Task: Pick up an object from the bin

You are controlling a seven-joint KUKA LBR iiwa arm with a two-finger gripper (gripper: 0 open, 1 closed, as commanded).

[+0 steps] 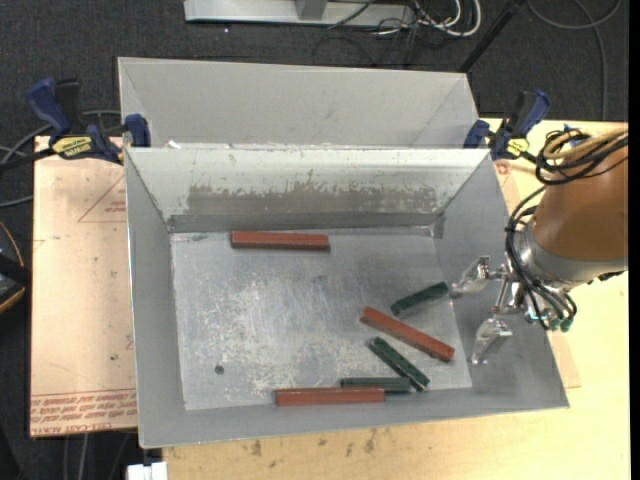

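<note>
My gripper [478, 312] hangs over the bin's right side wall, its two fingers spread apart with nothing between them. Just left of the upper finger lies a short dark green stick [420, 297], tilted up to the right. Below it a red-brown stick [407, 333] runs slantwise down to the right, its right end near my lower finger. A second dark green stick [398, 362] lies under that one, slanted the same way.
A red-brown stick [329, 397] lies along the front wall with a dark green stick [375, 383] just above its right end. Another red-brown stick [280, 240] lies at the foot of the back wall. The arm's orange cover stands to the right of the bin's right rim.
</note>
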